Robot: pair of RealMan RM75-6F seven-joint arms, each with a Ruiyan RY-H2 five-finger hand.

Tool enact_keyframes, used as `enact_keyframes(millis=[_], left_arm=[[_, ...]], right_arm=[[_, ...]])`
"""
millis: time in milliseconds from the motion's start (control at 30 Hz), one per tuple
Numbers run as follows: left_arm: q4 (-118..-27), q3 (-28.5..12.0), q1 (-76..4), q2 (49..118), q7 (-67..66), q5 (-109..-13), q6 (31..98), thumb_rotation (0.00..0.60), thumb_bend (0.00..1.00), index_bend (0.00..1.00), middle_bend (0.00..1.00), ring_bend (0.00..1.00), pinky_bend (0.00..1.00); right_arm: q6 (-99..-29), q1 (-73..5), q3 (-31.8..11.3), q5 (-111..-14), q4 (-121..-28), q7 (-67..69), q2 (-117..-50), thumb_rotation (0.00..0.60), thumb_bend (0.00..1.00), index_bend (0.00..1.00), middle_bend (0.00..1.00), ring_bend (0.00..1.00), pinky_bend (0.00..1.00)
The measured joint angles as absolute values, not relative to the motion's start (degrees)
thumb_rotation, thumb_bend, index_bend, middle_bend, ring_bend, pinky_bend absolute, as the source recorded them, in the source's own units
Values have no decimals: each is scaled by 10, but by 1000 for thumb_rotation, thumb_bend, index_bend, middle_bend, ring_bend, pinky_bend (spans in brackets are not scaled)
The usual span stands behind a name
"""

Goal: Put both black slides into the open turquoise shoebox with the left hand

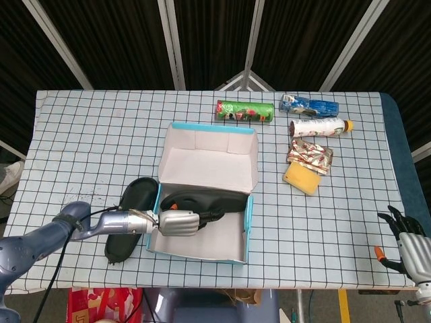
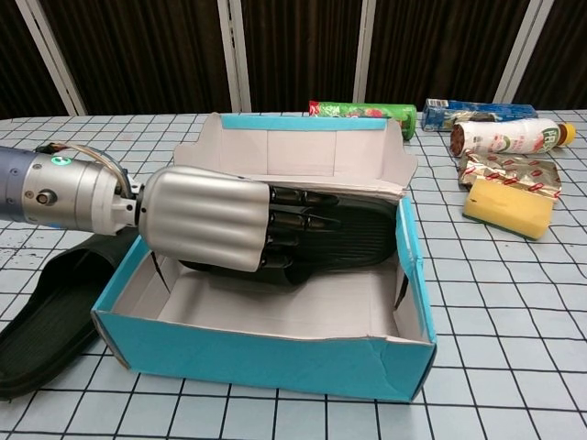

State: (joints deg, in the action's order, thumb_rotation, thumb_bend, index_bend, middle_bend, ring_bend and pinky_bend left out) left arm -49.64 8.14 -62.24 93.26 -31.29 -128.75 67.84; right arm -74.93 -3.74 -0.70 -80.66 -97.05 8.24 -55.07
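Observation:
The open turquoise shoebox [image 1: 248, 225] [image 2: 275, 356] stands at the table's front middle, its lid raised behind it. One black slide [image 1: 214, 200] [image 2: 353, 236] lies inside the box, and my left hand [image 1: 178, 223] [image 2: 215, 220] reaches in over the left wall and grips it. The second black slide [image 1: 131, 202] [image 2: 41, 312] lies flat on the table just left of the box, under my left forearm. My right hand [image 1: 404, 245] hangs off the table's right front corner with fingers spread, holding nothing.
Behind the box to the right lie a green tube can [image 1: 244, 110] [image 2: 362, 112], a blue packet [image 1: 308, 105] [image 2: 477, 110], a white bottle [image 1: 320, 126] [image 2: 509, 137], a foil wrapper [image 1: 310, 157] [image 2: 514, 171] and a yellow sponge [image 1: 302, 178] [image 2: 509, 206].

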Motion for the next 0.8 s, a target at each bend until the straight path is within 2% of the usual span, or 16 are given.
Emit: enact_keyframes(millis=[233,433,800], left_arm=[[-513,80,-624,920,-332,-1274,672,600,248,134,18,0,0],[-548,77,-626,900,-366,-1259,638,600,194,47,0,0,0],[-700,57,-609,842,-467,-1211,572,600,190,37,0,0,0]], right_arm=[[-749,-37,-7,-808,-971,83,-550,600,392,172,52,125,70],[-748,-38,-6,-808,-972,82,-550,600,392,172,52,125,70],[-747,-39,-7,-809,-973,81,-550,600,392,188,52,125,70]])
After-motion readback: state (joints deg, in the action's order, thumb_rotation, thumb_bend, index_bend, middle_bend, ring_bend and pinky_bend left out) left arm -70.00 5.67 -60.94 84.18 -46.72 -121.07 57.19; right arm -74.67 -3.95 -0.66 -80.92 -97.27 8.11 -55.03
